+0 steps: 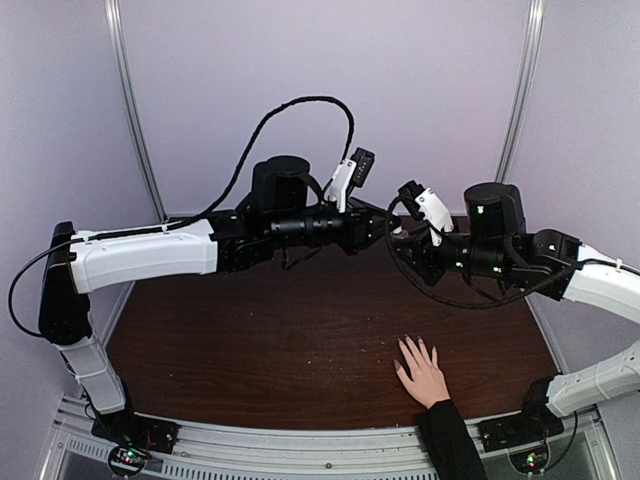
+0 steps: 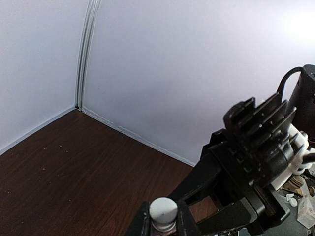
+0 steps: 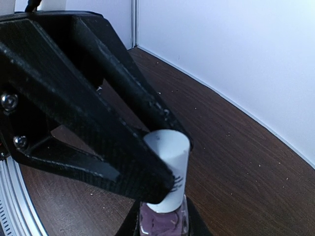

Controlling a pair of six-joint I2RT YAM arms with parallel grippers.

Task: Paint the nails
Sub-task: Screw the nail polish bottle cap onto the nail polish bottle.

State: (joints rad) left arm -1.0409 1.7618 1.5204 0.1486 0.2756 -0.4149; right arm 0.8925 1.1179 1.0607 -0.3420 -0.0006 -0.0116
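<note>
Both grippers meet over the far middle of the table — right gripper clamped on the small bottle, left gripper closed on its pale cap. The nails lie near and right, on a hand flat, fingers pointing far — right arm looks closer

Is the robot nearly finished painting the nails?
Not nearly. Done: the right end effector holds the polish bottle. In hand: the left end effector is shut on its white cap, still on. Left: opening it and painting the nails of the hand resting on the table.
</note>
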